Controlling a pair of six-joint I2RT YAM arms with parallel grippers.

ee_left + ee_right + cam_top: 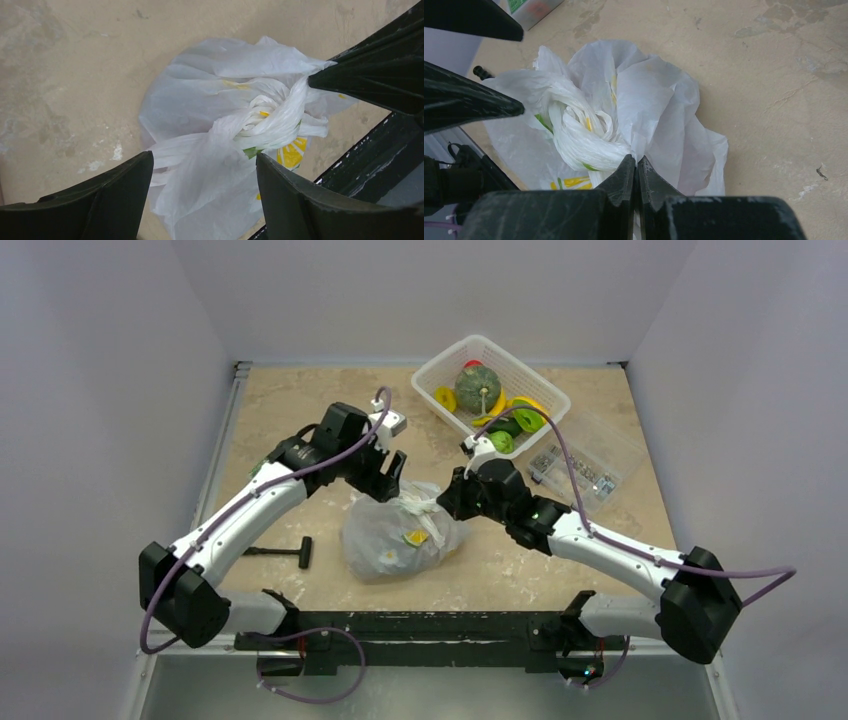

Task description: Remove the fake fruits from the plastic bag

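The plastic bag [400, 537] lies crumpled on the table's middle, its handles twisted into a knot [272, 117]. The fake fruits are in the white basket. My left gripper [390, 480] hangs over the bag's back edge. In the left wrist view it is open [204, 160], with loose film lying between the spread fingers. My right gripper [452, 502] comes in from the right. It is shut [636, 161] on a fold of the bag [649, 100] right beside the knot. Its black fingers [370, 75] show at the upper right of the left wrist view.
A white lattice basket [436, 368] at the back right holds a green squash [477, 387] and flat yellow and green pieces. A clear lidded box [600, 455] lies beside it. A black T-shaped tool [290, 553] lies left of the bag.
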